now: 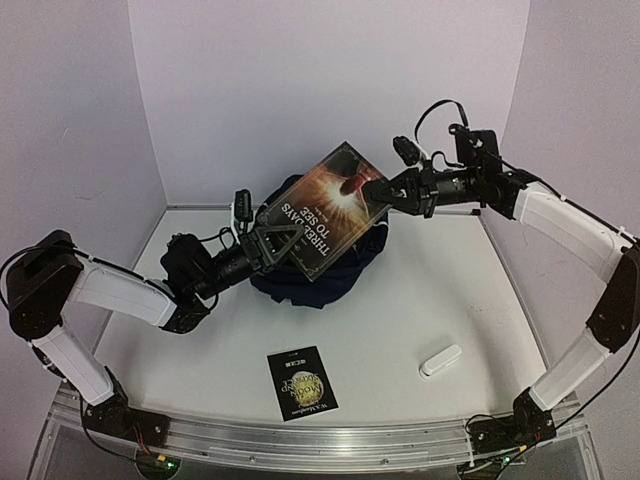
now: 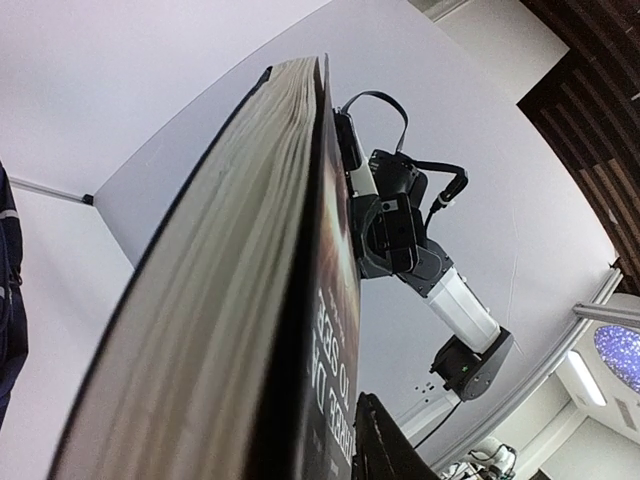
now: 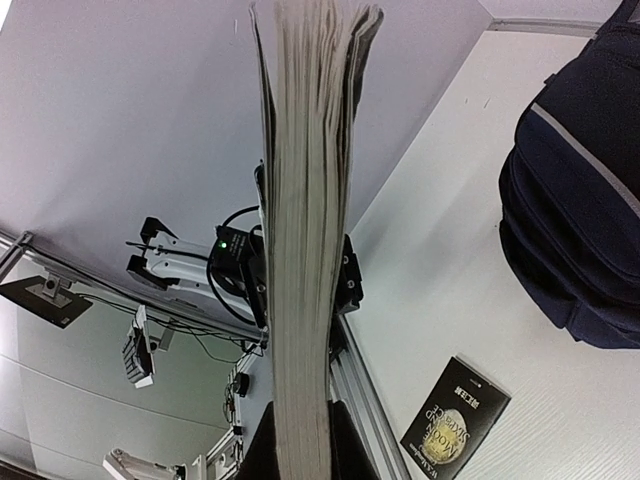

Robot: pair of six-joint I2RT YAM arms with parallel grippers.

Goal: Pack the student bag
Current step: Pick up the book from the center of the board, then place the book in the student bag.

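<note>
Top view: the book hangs above the student bag, far-centre; right gripper clamps its right edge, left gripper straddles its left corner. Left wrist: one finger beside the cover, grip unclear. Right wrist: bag lies right

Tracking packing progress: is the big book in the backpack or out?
Out. The book hangs above the student bag, pinched by the right gripper, the left gripper at its opposite corner.
</note>
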